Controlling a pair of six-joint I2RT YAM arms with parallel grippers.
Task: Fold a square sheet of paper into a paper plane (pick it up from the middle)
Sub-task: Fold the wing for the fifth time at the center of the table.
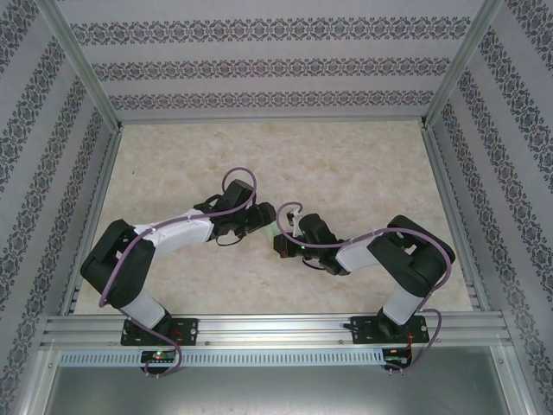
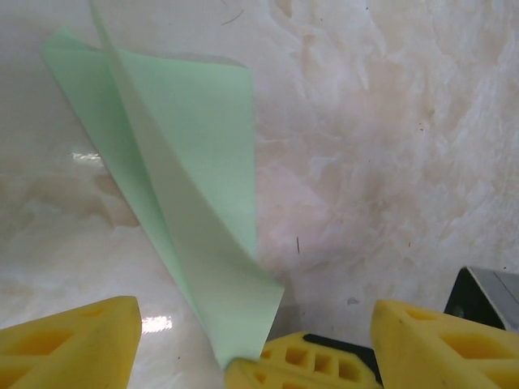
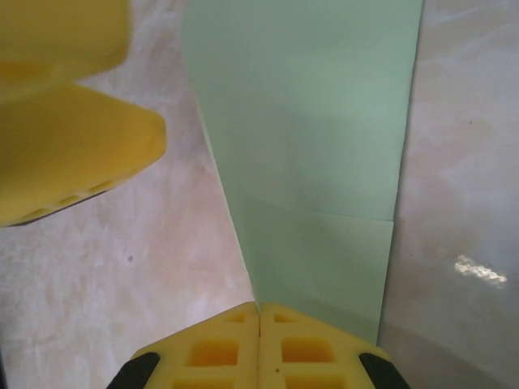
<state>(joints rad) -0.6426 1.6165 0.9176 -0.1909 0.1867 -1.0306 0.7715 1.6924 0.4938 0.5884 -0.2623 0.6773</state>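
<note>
The paper plane is in the middle of the bench, between the two arms, and from the top camera just a small green bit of it can be seen where the two wrists meet. It is pale green, folded along a long crease, and it stands up from the bench with one flap leaning to the side. The right gripper is at the lower narrow end of the paper plane; its yellow fingers are pressed together and they pinch the edge of the paper between them. The left gripper is spread wide around this same end: one yellow finger is on each side of the paper plane, and I see neither of them touching it. In the right wrist camera, one finger of the left gripper is blurred, to the left of the paper plane.
</note>
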